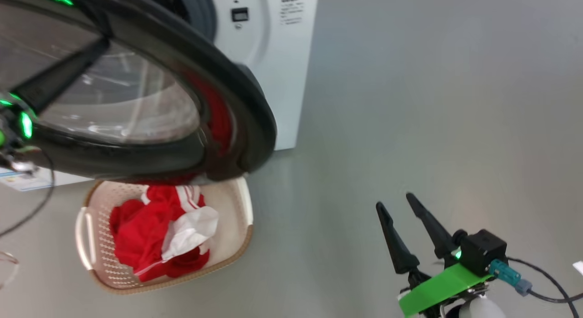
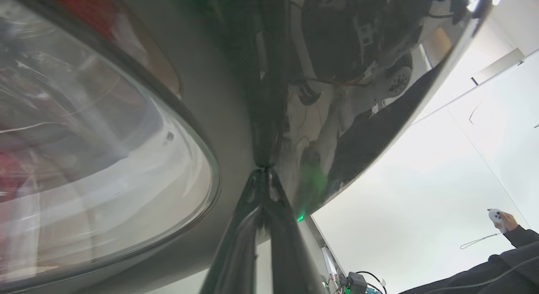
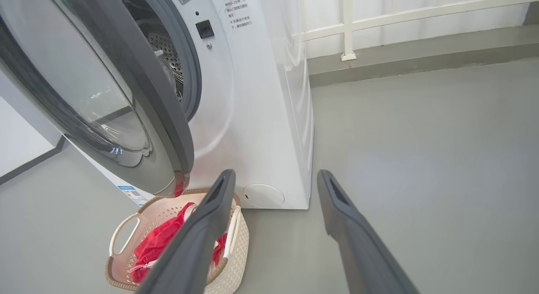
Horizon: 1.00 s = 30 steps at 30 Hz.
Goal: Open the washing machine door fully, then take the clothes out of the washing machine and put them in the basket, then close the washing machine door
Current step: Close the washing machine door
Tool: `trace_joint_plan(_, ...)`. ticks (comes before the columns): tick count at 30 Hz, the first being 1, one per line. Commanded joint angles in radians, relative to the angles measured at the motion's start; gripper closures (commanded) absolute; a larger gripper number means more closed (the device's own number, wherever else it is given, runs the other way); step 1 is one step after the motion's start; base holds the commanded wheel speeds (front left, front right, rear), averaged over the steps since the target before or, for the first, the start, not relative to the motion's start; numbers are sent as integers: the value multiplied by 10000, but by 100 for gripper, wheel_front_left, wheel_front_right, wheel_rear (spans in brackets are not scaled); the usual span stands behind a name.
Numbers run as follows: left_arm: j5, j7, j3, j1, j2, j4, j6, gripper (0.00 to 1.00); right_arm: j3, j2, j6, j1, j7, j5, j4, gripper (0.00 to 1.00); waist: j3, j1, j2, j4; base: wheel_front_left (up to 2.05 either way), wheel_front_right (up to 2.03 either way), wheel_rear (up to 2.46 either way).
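The washing machine (image 1: 273, 58) is standing at the upper middle of the head view. Its door (image 1: 255, 117) is hanging part-open across the upper left, a black rim ringing a bulging clear window. The basket (image 1: 230, 217) is sitting on the floor at lower left, just under the door's edge, probably to catch the load. The clothes (image 1: 141, 231), red with white stripes, are lying inside it. The left gripper (image 2: 263, 174), fingers together, is pressing its tips on the black rim, seemingly to swing the door shut. The right gripper (image 1: 393, 199), fingers apart and empty, is idling at lower right.
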Motion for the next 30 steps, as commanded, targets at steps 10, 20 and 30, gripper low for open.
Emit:
trace_joint_plan(10, 419, -1239, 317, -1079, 1120, 376, -33, 100, 183, 122, 16, -335, -49, -122, -369, 0, 464, 0, 0, -647, 0, 0, 0)
trace_joint_plan(20, 20, -1771, -333, -849, 1437, 290, -33, 100, 96, 142, 16, -330, -49, -136, -292, 0, 159, 0, 0, -329, 0, 0, 0)
trace_joint_plan(30, -493, -2198, -441, 718, 1206, -627, -33, 30, 124, -32, 16, -191, -49, -100, -138, 0, -412, 0, 0, 330, 0, 0, 0)
